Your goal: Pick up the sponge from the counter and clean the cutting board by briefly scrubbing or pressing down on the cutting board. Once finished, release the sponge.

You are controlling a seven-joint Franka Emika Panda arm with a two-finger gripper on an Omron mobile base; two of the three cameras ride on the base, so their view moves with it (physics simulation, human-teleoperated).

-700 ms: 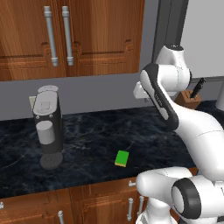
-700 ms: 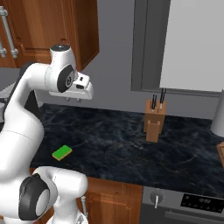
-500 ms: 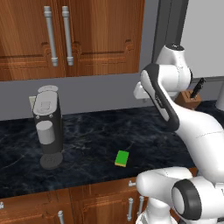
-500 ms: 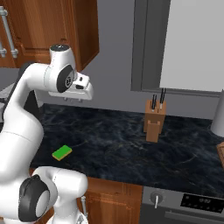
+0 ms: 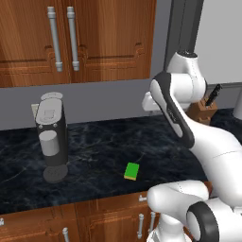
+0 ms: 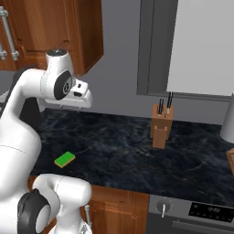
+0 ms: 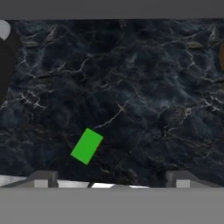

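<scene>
The sponge (image 5: 132,171) (image 6: 65,159), green on top with a yellow layer below, lies flat on the dark marble counter (image 5: 94,151) (image 6: 137,146) near its front edge. My gripper (image 5: 150,105) (image 6: 68,104) hangs high above the counter, behind the sponge, open and empty. In the hand view the sponge (image 7: 87,145) lies far below, left of the middle between my spread fingertips (image 7: 41,178). A reddish-brown sliver at the right edge of the right base view looks like the cutting board (image 6: 231,161); most of it is cut off.
A dark coffee machine (image 5: 51,137) stands on the counter's left. A tan knife block (image 6: 161,125) stands at the back, right of the arm. Wooden cabinets (image 5: 94,38) hang above. A stove panel (image 6: 201,212) sits at the lower right.
</scene>
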